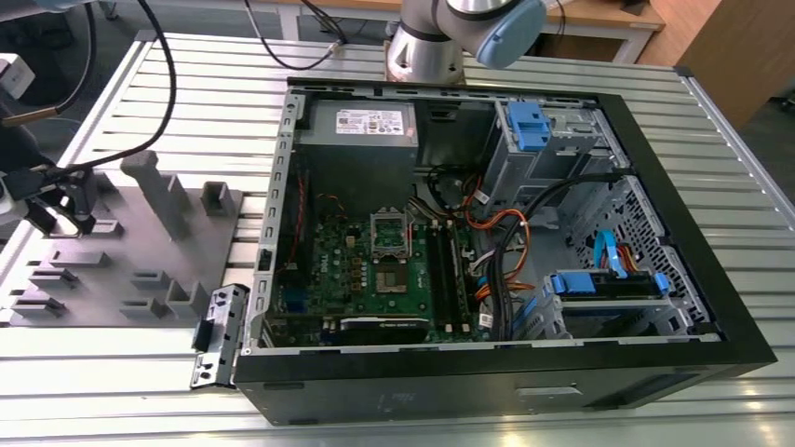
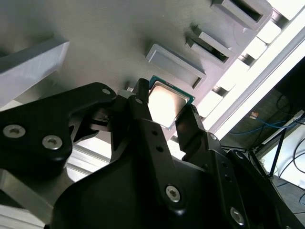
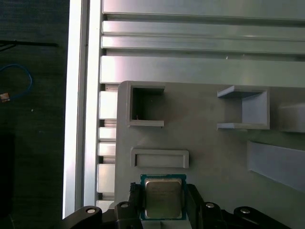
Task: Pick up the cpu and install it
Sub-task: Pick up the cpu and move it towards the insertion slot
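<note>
As I judge it, the main risk is the cpu (image 3: 163, 196) slipping or tilting. I hold it only by two thin opposite edges. A skewed or weak hold could let it twist and drop onto the grey fixture plate (image 3: 214, 152), or bring it to the board crooked.

My two black fingers (image 3: 136, 200) stand narrowly apart, closed in on the cpu from either side and touching its green rim, with nothing else between them. In both wrist views the chip lies flat between them, silver top towards the cameras. I cannot tell whether it rests on the plate or hangs just clear of it.

Just beyond the chip, the plate has a low rectangular pocket (image 3: 159, 159), then deeper open-sided pockets. In the exterior view I am at that view's left edge, over the plate on the slatted metal worktop (image 1: 125, 391).

Well apart, towards that view's right, lies the open computer case (image 1: 695, 317). Inside it are the green circuit board (image 1: 360, 270) and its shiny metal frame (image 1: 387, 226).
</note>
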You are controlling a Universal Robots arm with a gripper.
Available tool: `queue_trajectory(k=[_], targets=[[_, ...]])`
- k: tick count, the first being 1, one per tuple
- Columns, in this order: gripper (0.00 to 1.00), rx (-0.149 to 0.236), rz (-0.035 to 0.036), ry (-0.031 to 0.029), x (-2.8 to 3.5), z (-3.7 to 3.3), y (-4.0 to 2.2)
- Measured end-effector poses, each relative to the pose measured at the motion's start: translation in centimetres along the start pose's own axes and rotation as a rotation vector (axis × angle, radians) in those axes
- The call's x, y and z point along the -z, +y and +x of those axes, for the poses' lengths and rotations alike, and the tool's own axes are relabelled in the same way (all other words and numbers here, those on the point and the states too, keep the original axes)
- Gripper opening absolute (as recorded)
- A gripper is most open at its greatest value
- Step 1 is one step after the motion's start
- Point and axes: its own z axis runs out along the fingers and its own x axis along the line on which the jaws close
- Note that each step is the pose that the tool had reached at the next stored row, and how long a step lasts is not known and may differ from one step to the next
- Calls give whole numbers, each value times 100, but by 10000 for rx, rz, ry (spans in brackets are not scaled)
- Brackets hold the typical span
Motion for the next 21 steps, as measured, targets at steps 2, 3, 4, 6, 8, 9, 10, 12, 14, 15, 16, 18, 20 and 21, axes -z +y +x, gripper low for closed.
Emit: queue_trajectory(k=[2, 3, 4, 6, 8, 9, 10, 12, 14, 15, 16, 18, 20, 21], targets=[[47, 0, 0, 1, 1, 0, 0], [47, 0, 1, 2, 2, 0, 0], [47, 0, 1, 3, 3, 0, 0], [47, 0, 1, 2, 3, 0, 0], [47, 0, 2, 4, 8, 0, 0], [47, 0, 5, 8, 19, 1, 0], [47, 0, 3, 4, 31, 0, 1], [47, 0, 3, 4, 63, -1, 2], [47, 0, 1, 2, 68, -1, 3], [47, 0, 0, 1, 68, -1, 3], [47, 0, 1, 1, 68, -1, 3], [47, 0, 1, 1, 69, -1, 3], [47, 0, 4, 6, 82, -1, 3], [47, 0, 4, 6, 91, -1, 4]])
